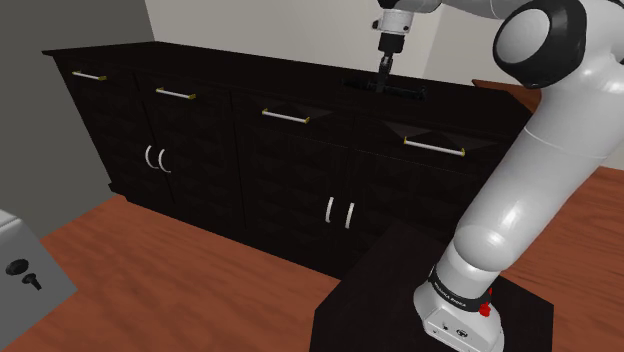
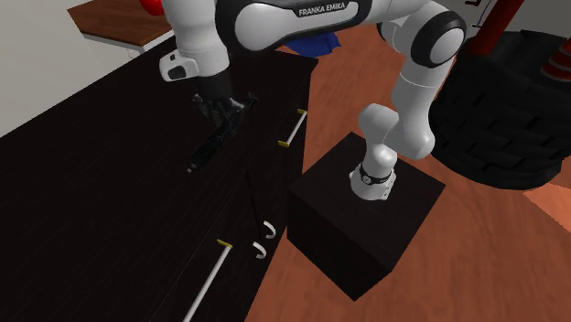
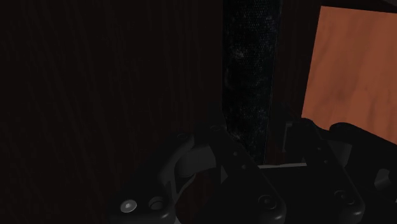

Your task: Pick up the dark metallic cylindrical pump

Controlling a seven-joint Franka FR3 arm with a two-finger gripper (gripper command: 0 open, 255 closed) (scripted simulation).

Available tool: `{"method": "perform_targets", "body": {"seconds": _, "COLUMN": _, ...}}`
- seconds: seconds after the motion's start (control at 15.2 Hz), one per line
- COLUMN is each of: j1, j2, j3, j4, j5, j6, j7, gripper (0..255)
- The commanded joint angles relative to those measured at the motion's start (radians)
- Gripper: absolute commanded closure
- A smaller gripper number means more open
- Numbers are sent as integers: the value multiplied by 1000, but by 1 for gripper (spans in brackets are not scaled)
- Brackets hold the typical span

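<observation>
Where it lay on its side on the dark top, the pump was a black, speckled cylinder. It stretched roughly along the front edge of the table and sat a little back from it. The claw pointed straight down onto it from above, and its fingers flanked the cylinder on both sides. In the dim wrist view they appeared to be clenched against it, with the pump resting on the top. Just beside the pump in that view, the table's edge cut off and the orange wooden floor showed below.

Toward the shoulder view's left the top ran on bare and long, with a pale wall close behind its back edge. Below the front edge sat drawers with pale bar handles and doors with curved white pulls. In the second exterior view the bare top spread wide on the side of the pump away from the front edge.

The arm arched up from the stand, a dark box on the floor near the table's front and its doors. Open floor lay to the shoulder view's left of the stand. A grey box sat at that view's lower left corner, well apart from the table.
</observation>
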Motion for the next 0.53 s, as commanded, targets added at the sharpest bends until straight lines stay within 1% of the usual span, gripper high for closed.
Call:
{"method": "perform_targets", "body": {"seconds": 0.0, "j1": -1, "j2": 10, "j3": -2, "j4": 40, "j5": 5, "j6": -31, "j7": -3, "gripper": 255}}
{"method": "perform_targets", "body": {"seconds": 0.33, "j1": -5, "j2": 37, "j3": -7, "j4": 139, "j5": 17, "j6": -106, "j7": -9, "gripper": 255}}
{"method": "perform_targets", "body": {"seconds": 0.46, "j1": -5, "j2": 38, "j3": -7, "j4": 142, "j5": 17, "j6": -108, "j7": -10, "gripper": 255}}
